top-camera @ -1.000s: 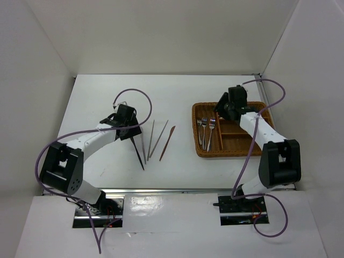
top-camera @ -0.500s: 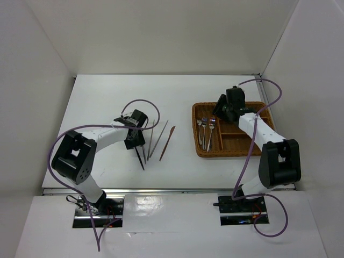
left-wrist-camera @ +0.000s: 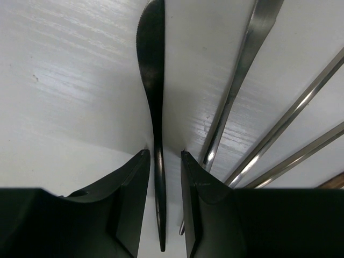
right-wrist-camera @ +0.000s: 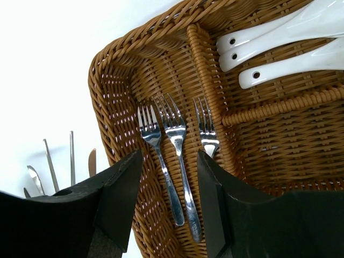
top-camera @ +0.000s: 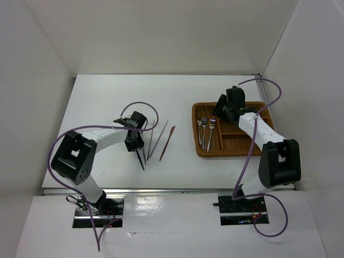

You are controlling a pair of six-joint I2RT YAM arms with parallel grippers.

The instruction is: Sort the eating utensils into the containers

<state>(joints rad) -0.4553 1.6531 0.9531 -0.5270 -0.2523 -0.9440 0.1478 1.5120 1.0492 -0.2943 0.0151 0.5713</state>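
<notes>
Straddling dark utensil [left-wrist-camera: 152, 80], left fingers [left-wrist-camera: 124, 204]; silver sticks [left-wrist-camera: 236, 86] beside.

Top cam overlooks whole table [top-camera: 107, 97] from behind; L wrist v. close on dark stick [left-wrist-camera: 152, 80], R wrist close above tray [right-wrist-camera: 115, 102], both in top.

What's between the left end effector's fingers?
The thin handle of the dark knife-like utensil, a narrow gap to each finger of the left end effector; shown in left wrist view.
</notes>
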